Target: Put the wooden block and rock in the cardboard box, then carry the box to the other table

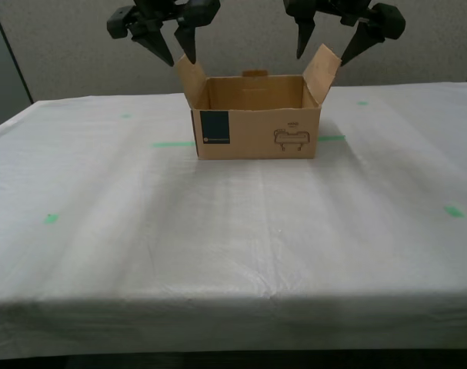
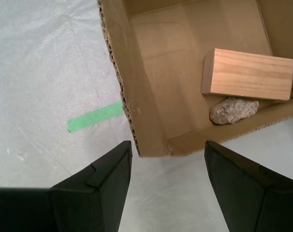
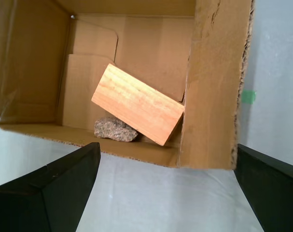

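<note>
The cardboard box stands on the other table, the one with a white cloth, its side flaps raised. Inside it the wooden block lies tilted in a corner beside one side flap, resting partly on the rock. Both also show in the second wrist view: block, rock. My first gripper hangs open above the flap at the exterior view's right, its fingers apart. My second gripper hangs open above the flap at the exterior view's left. The first gripper touches the box.
Green tape marks lie on the cloth: a strip beside the box at the exterior view's left, another at its right, and small ones nearer the front edge. A grey wall stands behind the table.
</note>
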Robot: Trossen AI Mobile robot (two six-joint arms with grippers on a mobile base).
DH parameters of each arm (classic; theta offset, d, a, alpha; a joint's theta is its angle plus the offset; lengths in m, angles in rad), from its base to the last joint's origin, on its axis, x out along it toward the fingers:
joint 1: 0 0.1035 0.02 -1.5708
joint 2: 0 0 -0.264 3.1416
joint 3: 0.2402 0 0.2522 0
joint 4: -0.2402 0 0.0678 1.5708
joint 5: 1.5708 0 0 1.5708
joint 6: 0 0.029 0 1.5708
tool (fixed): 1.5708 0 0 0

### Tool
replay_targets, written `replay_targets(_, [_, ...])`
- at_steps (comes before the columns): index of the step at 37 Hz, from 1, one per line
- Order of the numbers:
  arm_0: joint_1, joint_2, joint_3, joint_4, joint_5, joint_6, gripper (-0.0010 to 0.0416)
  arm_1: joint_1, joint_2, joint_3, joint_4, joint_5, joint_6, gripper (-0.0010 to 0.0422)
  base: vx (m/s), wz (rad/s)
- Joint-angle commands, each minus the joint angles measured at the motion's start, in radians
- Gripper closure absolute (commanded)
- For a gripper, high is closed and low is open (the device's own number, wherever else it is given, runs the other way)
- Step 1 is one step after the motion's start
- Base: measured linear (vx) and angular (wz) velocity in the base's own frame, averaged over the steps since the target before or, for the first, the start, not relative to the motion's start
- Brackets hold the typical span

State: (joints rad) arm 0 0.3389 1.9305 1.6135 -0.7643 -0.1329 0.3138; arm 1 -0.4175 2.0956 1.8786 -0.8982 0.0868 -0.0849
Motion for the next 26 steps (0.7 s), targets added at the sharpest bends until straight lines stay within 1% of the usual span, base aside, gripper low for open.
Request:
replay_targets(1, [0.000, -0.035, -0.003, -0.012, 0.005, -0.033, 0.0038, 0.000, -0.029, 0.001, -0.006, -0.002, 0.015, 0.0216, 0.000, 0.000])
replay_targets(8, [0.000, -0.119, -0.016, -0.023, 0.005, -0.037, 0.0042, 0.000, -0.110, 0.001, -0.006, -0.002, 0.016, 0.0215, 0.000, 0.000])
replay_targets(14, [0.000, -0.193, -0.047, -0.027, 0.008, -0.037, 0.0019, -0.001, -0.184, 0.000, -0.014, -0.002, 0.017, 0.0215, 0.000, 0.000])
replay_targets(19, [0.000, -0.247, -0.084, -0.031, 0.008, -0.036, 0.0004, -0.002, -0.240, 0.000, -0.030, -0.002, 0.018, 0.0215, 0.000, 0.000])
replay_targets(26, [0.000, -0.340, -0.156, -0.033, 0.008, -0.034, 0.0006, -0.002, -0.328, -0.035, -0.053, -0.002, 0.021, 0.0215, 0.000, 0.000])
